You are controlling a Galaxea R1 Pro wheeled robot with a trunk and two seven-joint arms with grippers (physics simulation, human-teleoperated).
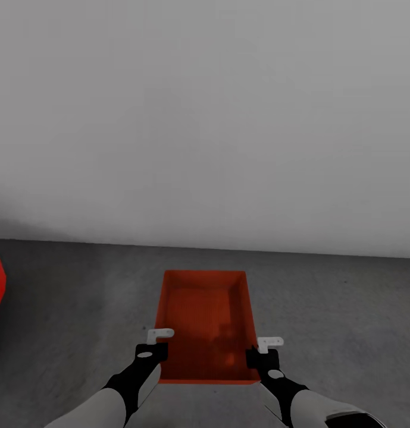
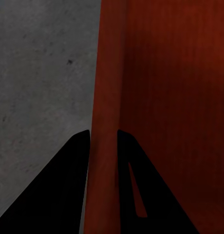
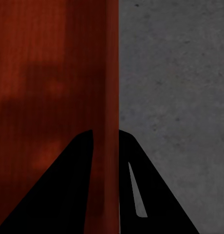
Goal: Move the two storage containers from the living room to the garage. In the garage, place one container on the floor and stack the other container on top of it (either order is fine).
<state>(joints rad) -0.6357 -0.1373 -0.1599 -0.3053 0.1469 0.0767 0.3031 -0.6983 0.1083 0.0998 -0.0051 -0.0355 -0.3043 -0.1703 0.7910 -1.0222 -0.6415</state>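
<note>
I've got the storage container [image 1: 207,324] low centre of frame over the floor [image 1: 335,309]; left gripper [image 2: 103,141] and right gripper [image 3: 105,141] each pinch a side wall, keeping it level.

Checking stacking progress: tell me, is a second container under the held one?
No: the head view shows the storage container over bare floor.

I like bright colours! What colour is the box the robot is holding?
Red-orange all over, plain with no pattern. The storage container shows best in the head view, above the grey floor.
</note>
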